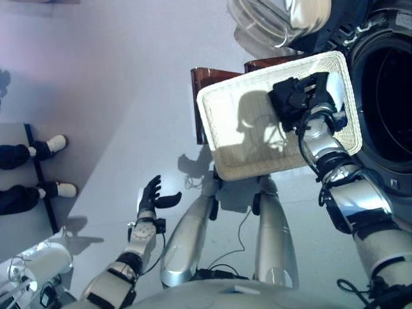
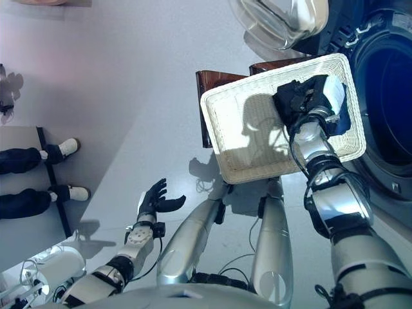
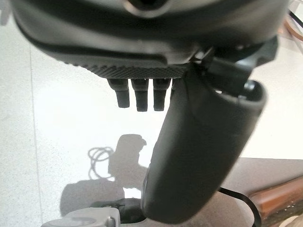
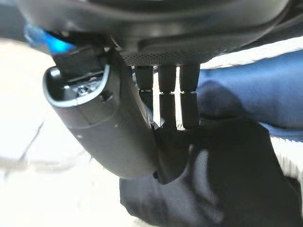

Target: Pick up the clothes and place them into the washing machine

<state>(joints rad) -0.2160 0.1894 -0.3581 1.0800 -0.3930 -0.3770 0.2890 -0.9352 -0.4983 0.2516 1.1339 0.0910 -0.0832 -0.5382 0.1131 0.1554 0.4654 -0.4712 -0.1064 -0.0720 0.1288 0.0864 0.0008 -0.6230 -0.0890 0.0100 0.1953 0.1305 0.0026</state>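
Observation:
A white wicker basket (image 1: 235,145) rests on a brown stool (image 1: 205,77) in front of the washing machine's open drum (image 1: 386,96). Dark blue clothes (image 2: 340,122) lie in the basket's corner nearest the drum. My right hand (image 1: 299,96) is down in that corner on top of them. In the right wrist view its fingers (image 4: 177,101) and thumb (image 4: 113,132) close onto the dark cloth (image 4: 227,179), pinching a fold. My left hand (image 1: 152,196) hangs low over the floor, well short of the basket, open and holding nothing.
The washer's glass door (image 1: 270,22) stands swung open above the basket. A person's legs and white shoes (image 1: 48,147) are at the far left by a dark floor strip. A white device (image 1: 45,264) sits at the lower left.

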